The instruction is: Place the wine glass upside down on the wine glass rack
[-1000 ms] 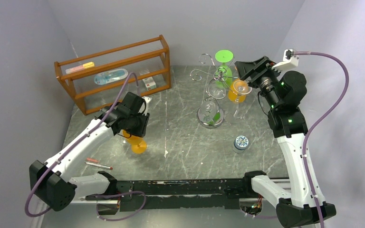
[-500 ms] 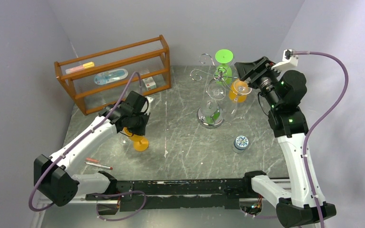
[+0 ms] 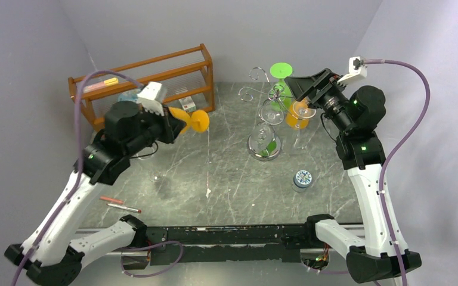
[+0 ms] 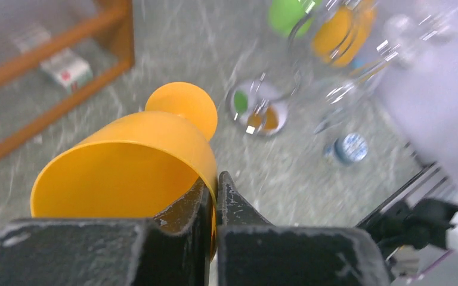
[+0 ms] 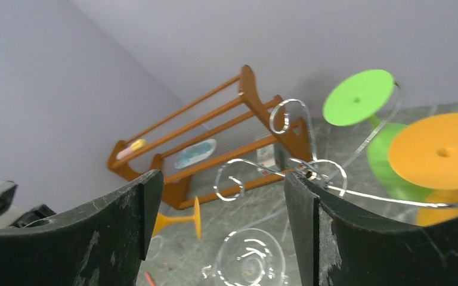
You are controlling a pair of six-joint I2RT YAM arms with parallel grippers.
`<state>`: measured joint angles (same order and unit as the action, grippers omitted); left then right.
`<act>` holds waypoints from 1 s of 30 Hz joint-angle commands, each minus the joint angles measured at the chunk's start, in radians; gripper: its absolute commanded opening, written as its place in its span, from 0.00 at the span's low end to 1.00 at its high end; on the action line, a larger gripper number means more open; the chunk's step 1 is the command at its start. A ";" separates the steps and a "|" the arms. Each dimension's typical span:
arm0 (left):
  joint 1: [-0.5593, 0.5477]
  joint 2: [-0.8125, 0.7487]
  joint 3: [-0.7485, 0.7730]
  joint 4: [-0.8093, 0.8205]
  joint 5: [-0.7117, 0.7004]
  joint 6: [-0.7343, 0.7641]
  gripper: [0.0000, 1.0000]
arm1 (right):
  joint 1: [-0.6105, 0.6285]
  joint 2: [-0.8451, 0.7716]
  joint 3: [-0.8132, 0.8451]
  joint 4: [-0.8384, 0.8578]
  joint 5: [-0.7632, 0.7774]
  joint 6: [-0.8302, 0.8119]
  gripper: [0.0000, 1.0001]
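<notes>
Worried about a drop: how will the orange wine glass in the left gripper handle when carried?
The orange wine glass looks like opaque plastic, so probably light and sturdy. The left gripper pinches only its thin rim wall, with the glass lying sideways, so it may pivot or slip. Dropped, its round bowl would likely roll.

No word or number can be read anywhere. The small white box (image 4: 65,67) on the lower level of the wooden shelf (image 3: 173,59) bears a red mark and dark print, too blurred to make out. The pale blue packet (image 5: 194,154) in the same shelf shows only faint shapes. The round tin (image 3: 302,178) on the table carries a blue-and-white pattern, with any lettering too small to tell.
</notes>
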<state>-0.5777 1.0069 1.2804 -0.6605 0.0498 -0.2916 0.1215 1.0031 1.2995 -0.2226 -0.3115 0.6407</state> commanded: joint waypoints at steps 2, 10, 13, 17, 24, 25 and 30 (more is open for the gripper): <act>-0.003 -0.124 -0.030 0.346 -0.048 -0.110 0.05 | 0.016 -0.012 -0.027 0.163 -0.135 0.107 0.78; -0.003 -0.216 -0.148 0.748 -0.076 -0.265 0.05 | 0.324 0.039 -0.022 0.294 0.045 0.128 0.79; -0.003 -0.238 -0.208 0.865 -0.107 -0.332 0.05 | 0.424 0.060 -0.057 0.414 0.117 0.181 0.78; -0.003 -0.258 -0.266 0.965 -0.131 -0.420 0.05 | 0.549 0.079 -0.134 0.579 0.200 0.308 0.69; -0.003 -0.289 -0.312 1.024 -0.099 -0.619 0.05 | 0.783 0.156 -0.155 0.705 0.457 0.386 0.72; -0.003 -0.294 -0.318 1.035 -0.088 -0.645 0.05 | 0.798 0.179 -0.151 0.718 0.480 0.402 0.72; -0.004 -0.306 -0.356 1.117 -0.051 -0.767 0.05 | 0.840 0.255 -0.124 0.819 0.535 0.454 0.71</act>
<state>-0.5777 0.7166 0.9531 0.3153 -0.0402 -0.9218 0.9344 1.2148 1.1461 0.4618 0.1104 1.0374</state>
